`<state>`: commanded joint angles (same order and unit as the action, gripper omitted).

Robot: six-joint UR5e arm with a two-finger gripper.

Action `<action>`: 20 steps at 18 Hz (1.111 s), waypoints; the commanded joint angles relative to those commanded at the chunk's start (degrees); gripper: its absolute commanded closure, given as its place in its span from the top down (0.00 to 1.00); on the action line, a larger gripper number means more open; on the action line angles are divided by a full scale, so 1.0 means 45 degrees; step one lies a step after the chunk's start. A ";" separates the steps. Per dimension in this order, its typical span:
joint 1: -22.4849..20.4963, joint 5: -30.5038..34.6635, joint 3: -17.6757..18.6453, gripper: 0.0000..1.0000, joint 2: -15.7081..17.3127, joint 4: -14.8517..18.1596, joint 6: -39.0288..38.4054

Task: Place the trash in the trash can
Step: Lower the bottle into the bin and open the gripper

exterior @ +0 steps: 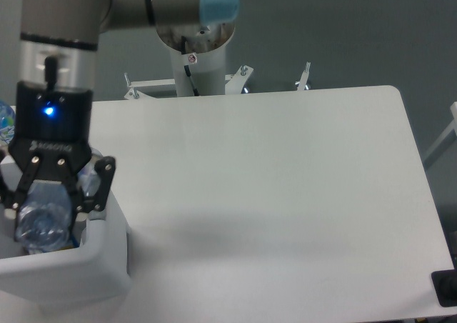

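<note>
Two fingers of the gripper (44, 219) clamp the bottle (43, 221) over the bin (86, 262); its long axis hangs roughly upright, one end facing the camera.
</note>
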<state>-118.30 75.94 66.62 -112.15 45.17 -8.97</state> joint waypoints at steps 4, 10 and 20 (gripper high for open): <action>0.0175 0.0020 0.0039 0.62 -0.0331 0.0000 0.0000; 0.0410 0.0059 0.0409 1.00 -0.0606 0.0000 0.0020; -0.0254 0.2552 0.0742 1.00 0.0429 0.0097 0.1345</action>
<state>-119.44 87.42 69.96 -110.22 45.61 -2.91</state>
